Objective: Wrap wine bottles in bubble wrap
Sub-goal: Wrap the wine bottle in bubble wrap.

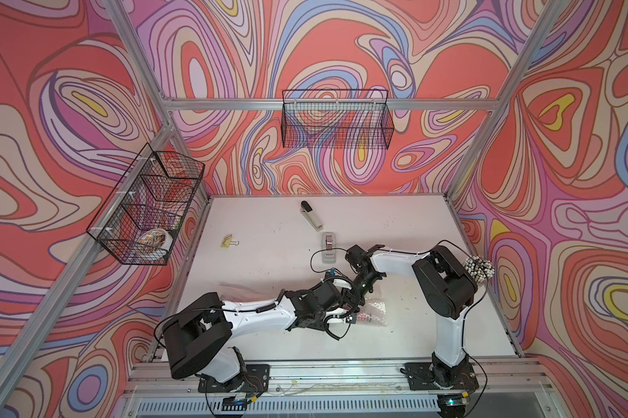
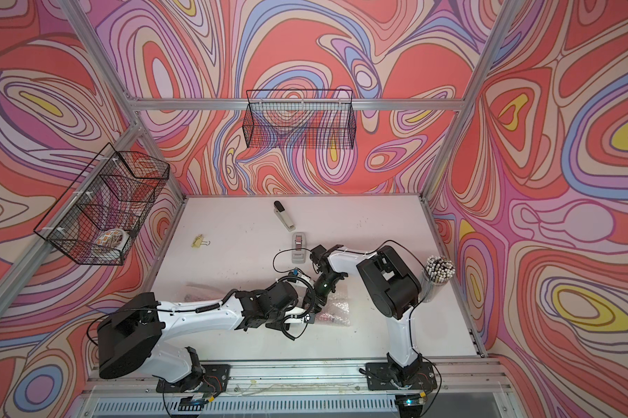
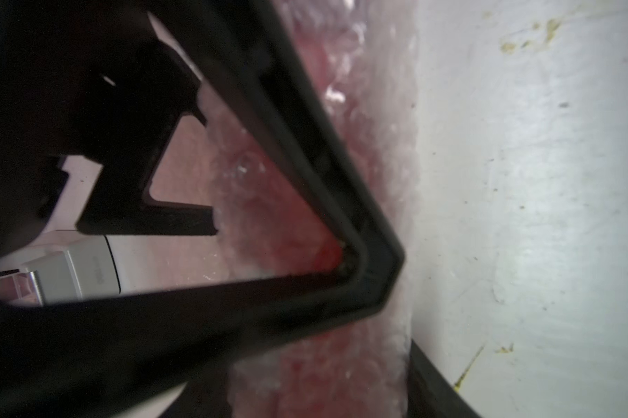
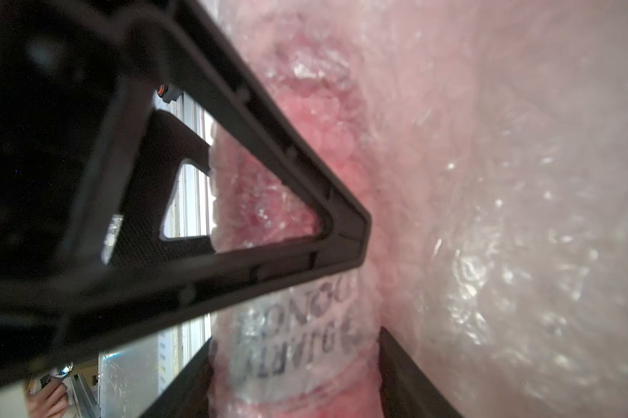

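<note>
A wine bottle [image 1: 368,318] [image 2: 329,319] of red liquid lies on the table front of centre, rolled in bubble wrap [image 1: 376,305] [image 2: 338,305]. My left gripper [image 1: 352,317] [image 3: 316,391] is closing across the wrapped bottle [image 3: 269,217], its fingers on both sides. My right gripper [image 1: 357,304] [image 4: 294,380] is opening around the same bottle at its white label [image 4: 298,325]; loose bubble wrap [image 4: 504,217] spreads beside it. A second sheet of bubble wrap [image 1: 233,289] [image 2: 196,287] shows behind my left forearm, mostly hidden.
A stapler [image 1: 310,215] lies at the back and a grey tape dispenser [image 1: 329,248] just left of my right wrist. A yellow binder clip [image 1: 230,240] lies to the left. A cup of pencils [image 1: 479,269] stands at the right edge. Wire baskets [image 1: 336,119] [image 1: 146,206] hang on the walls.
</note>
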